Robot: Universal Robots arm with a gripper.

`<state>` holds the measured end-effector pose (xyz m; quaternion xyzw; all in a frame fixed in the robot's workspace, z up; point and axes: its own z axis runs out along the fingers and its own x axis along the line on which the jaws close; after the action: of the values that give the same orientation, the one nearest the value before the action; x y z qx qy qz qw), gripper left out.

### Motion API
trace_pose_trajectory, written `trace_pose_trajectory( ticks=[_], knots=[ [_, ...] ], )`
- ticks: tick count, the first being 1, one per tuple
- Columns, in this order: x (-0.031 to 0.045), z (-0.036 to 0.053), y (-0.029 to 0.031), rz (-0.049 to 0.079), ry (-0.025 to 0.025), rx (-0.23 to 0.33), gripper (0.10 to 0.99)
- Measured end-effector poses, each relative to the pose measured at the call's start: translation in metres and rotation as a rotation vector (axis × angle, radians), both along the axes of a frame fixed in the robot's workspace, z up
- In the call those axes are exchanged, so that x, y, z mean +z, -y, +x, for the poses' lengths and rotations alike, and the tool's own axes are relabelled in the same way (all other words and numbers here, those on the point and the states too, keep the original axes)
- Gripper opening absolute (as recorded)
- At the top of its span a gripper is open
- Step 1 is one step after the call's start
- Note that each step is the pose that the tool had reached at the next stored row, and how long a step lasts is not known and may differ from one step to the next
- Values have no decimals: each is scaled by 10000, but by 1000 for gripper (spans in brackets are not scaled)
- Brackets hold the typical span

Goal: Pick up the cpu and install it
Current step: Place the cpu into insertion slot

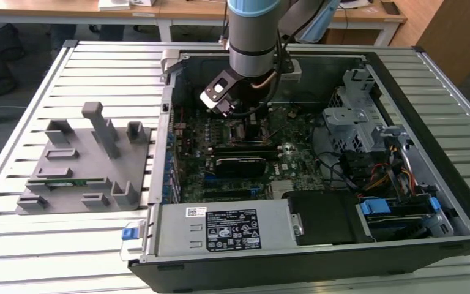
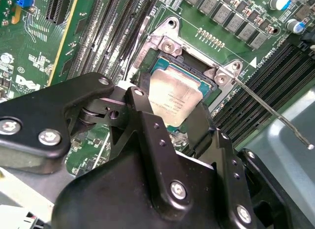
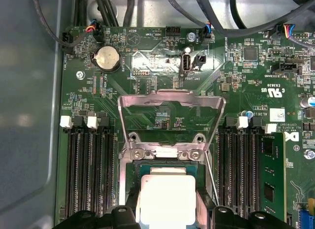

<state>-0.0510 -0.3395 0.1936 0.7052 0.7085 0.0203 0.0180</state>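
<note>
While the black metal gripper (image 2: pixel 172 112) squeezes the small flat square silvery cpu (image 3: pixel 165 197), it sits over the open shiny steel frame (image 3: pixel 172 98) on the green board (image 3: pixel 147 56).

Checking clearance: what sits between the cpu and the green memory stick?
In the first wrist view, empty black memory slots and the socket lever separate the cpu from the memory stick.

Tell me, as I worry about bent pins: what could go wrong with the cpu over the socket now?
1. The cpu, held in the pincer just over the socket, may come down skewed and bend contacts.
2. The thin retention lever runs close beside the pincer; a sideways move might snag it.
3. The raised load plate could drop onto the pincer.
</note>
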Motion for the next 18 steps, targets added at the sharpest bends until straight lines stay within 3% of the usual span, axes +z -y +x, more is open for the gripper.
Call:
trace_pose_trajectory(
  ticks=[3, 6, 10, 14, 15, 17, 18],
  knots=[
    [-3, 1, -1, 5, 4, 0, 545],
    [-3, 0, 0, 1, 1, 0, 667],
    [4, 0, 0, 0, 0, 0, 667],
    [59, 0, 0, 1, 1, -1, 667],
    [69, 0, 0, 1, 1, -1, 651],
    [90, 0, 0, 1, 1, -1, 529],
    [102, 0, 0, 1, 1, 0, 529]
  ],
)
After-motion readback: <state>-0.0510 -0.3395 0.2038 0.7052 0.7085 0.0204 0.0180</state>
